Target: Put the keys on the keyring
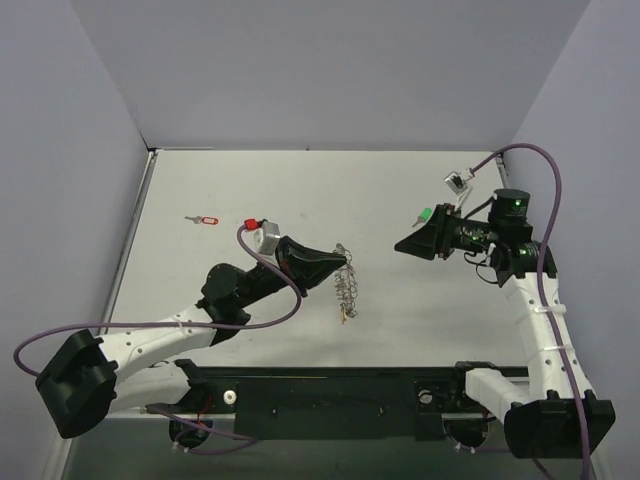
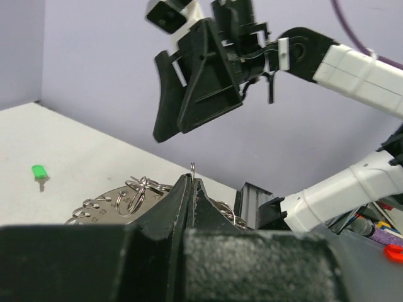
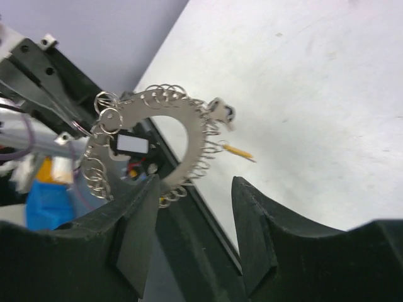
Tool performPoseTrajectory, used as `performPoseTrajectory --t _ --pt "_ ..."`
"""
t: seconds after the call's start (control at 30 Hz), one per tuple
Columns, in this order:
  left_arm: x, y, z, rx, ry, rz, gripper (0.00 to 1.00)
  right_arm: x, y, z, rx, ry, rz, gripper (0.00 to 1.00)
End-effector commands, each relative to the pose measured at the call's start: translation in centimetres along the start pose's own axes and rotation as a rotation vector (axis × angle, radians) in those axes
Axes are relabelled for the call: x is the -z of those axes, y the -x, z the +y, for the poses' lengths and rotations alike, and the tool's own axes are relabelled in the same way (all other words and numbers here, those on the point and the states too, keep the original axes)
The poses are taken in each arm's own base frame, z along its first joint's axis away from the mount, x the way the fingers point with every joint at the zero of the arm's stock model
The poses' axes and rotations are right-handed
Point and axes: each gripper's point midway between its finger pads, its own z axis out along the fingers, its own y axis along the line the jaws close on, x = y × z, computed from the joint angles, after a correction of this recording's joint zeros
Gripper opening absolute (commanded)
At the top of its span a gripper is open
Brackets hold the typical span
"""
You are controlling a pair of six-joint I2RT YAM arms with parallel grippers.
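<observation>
Keyring (image 1: 345,283): held up off the table (image 1: 330,185) near its middle, hanging as a chain-like bunch from the left fingers (image 1: 318,266). The right wrist view shows it as a flat crescent plate edged with small split rings (image 3: 165,92).

Left fingers: pressed together and clamped on one small wire loop of the keyring. The tip of the loop shows just above the fingertips in the left wrist view.

Right fingers (image 3: 135,242): apart, with nothing between them. The keyring shows beyond the gap and is not touched.

Yellow key (image 3: 238,151): sits at the keyring's rim and is judged to be already threaded on.

Green key (image 1: 425,214): lies flat on the table just beside the right fingers, on their far side. Its long axis runs diagonally in the overhead view. The blade points away from the coloured head toward the lower left.

Red key (image 1: 203,220): lies flat on the table at far left, well apart from both arms. Its long axis runs left to right in the overhead view, with the silver blade to the left and the red head to the right.

Nearer arm: the right arm is nearest the green key and is free. The left arm is nearer the red key but is occupied with the keyring.

Step in hand: judged to be fetching a loose key with the right arm, most likely the green one. The keyring lies to the left of the right fingers and nearer the bases, so a picked key would travel that way.

Risk: a thin key lying flat gives little to pinch. The keyring hangs by one loop and may swing when touched.
</observation>
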Motion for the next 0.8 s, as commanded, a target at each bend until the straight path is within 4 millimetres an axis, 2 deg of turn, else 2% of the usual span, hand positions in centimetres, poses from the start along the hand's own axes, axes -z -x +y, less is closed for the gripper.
performPoseTrajectory --t 0.0,0.03,0.13,0.17,0.2,0.23,0.27,0.3,0.33,0.37,0.47,0.57,0.63,0.67,0.7,0.73,0.77 --pt "-0.6 1.2 0.7 -0.067 0.079 0.099 0.00 2.9 -0.6 -2.6 0.156 -0.165 -0.057 0.46" --pt "-0.4 0.7 1.4 -0.059 0.114 0.139 0.00 3.6 -1.1 -3.5 0.190 -0.212 -0.055 0.47" --pt "-0.7 1.3 2.5 -0.045 0.177 0.177 0.00 4.7 -2.8 -6.1 0.208 -0.322 -0.030 0.48" --pt "-0.5 0.5 3.6 -0.024 0.212 0.214 0.00 4.9 -3.0 -6.7 0.219 -0.337 -0.030 0.48" --pt "-1.0 1.3 3.6 -0.025 0.213 0.209 0.00 5.1 -3.6 -7.3 0.207 -0.352 -0.029 0.48" --pt "-0.9 0.4 4.6 -0.002 0.246 0.247 0.00 5.2 -3.9 -7.7 0.214 -0.356 -0.026 0.49" --pt "-1.6 1.3 4.6 0.000 0.244 0.238 0.00 5.4 -4.3 -8.1 0.204 -0.366 -0.032 0.49" --pt "-1.8 0.4 5.6 0.016 0.265 0.270 0.00 5.5 -4.5 -8.3 0.213 -0.368 -0.031 0.49" --pt "-2.4 0.9 5.7 0.020 0.257 0.267 0.00 5.7 -4.8 -8.7 0.212 -0.377 -0.038 0.49" --pt "-2.6 0.2 6.6 0.037 0.277 0.289 0.00 5.8 -4.9 -8.9 0.219 -0.382 -0.040 0.49" --pt "-4.1 0.6 8.0 0.059 0.290 0.285 0.00 6.4 -5.4 -10.1 0.214 -0.417 -0.056 0.49" --pt "-4.5 0.3 10.5 0.064 0.333 0.280 0.00 6.7 -5.7 -10.7 0.209 -0.430 -0.062 0.50" --pt "-4.2 0.3 12.8 0.067 0.383 0.273 0.00 6.8 -5.9 -11.0 0.203 -0.439 -0.063 0.50" --pt "-3.6 0.4 14.6 0.080 0.427 0.266 0.00 6.8 -5.9 -11.1 0.208 -0.443 -0.063 0.50" --pt "-3.1 0.5 15.7 0.086 0.455 0.259 0.00 6.8 -5.9 -11.2 0.206 -0.447 -0.062 0.50" --pt "-2.0 1.1 17.5 0.111 0.506 0.238 0.00 6.9 -5.9 -11.1 0.209 -0.449 -0.062 0.50" --pt "-1.1 1.1 18.4 0.125 0.530 0.231 0.00 6.9 -5.9 -11.2 0.207 -0.452 -0.061 0.50"
